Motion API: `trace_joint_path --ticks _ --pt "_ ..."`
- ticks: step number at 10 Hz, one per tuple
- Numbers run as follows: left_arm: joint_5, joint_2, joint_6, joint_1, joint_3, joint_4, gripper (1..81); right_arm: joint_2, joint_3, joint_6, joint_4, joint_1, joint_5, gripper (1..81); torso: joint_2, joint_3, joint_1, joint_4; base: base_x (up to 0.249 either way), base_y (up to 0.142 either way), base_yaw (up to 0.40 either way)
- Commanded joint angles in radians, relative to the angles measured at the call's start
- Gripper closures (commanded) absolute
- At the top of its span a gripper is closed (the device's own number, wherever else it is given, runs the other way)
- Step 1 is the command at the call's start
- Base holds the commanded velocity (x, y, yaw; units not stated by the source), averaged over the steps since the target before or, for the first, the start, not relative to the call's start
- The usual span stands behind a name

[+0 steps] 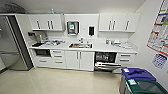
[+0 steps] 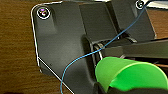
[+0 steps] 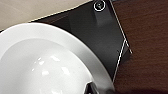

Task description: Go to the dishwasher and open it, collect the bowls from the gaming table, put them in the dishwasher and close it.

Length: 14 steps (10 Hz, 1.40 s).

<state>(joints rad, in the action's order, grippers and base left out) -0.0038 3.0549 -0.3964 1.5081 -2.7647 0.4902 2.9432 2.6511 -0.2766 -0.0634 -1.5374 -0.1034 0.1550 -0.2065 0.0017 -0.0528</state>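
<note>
Dishwasher [image 1: 105, 60] open, door down, under the counter [image 1: 105, 47] right of the sink [image 1: 80, 45]. Left claw [image 2: 100, 87] grasps a green bowl [image 2: 130, 75]. Right claw [image 3: 93, 88] grips a white bowl [image 3: 47, 65] by the rim.

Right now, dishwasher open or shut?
Open. The dishwasher door hangs folded down from the white cabinets, baring the dark interior and a rack.

green bowl [image 2: 130, 75], glossy white bowl [image 3: 47, 65], white cabinets [image 1: 79, 60], blue bin lid [image 1: 137, 73]
</note>
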Motion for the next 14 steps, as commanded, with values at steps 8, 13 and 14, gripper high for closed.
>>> trace_joint_path --ticks 8,13,14 --pt "0.047 0.001 0.001 -0.044 -0.001 0.005 81.1 -0.010 -0.001 0.004 -0.007 0.042 0.048 81.1 0.000 0.000 0.000 0.000 0.094 0.000 0.000" --pt "0.047 0.001 0.001 -0.044 -0.001 0.005 81.1 -0.010 -0.001 0.004 -0.007 0.042 0.048 81.1 0.000 0.000 0.000 0.000 0.092 0.000 0.000" --pt "0.047 0.001 0.001 -0.044 -0.001 0.005 81.1 -0.010 -0.001 0.004 -0.007 0.042 0.048 81.1 0.000 0.000 0.000 0.000 0.092 0.000 0.000"
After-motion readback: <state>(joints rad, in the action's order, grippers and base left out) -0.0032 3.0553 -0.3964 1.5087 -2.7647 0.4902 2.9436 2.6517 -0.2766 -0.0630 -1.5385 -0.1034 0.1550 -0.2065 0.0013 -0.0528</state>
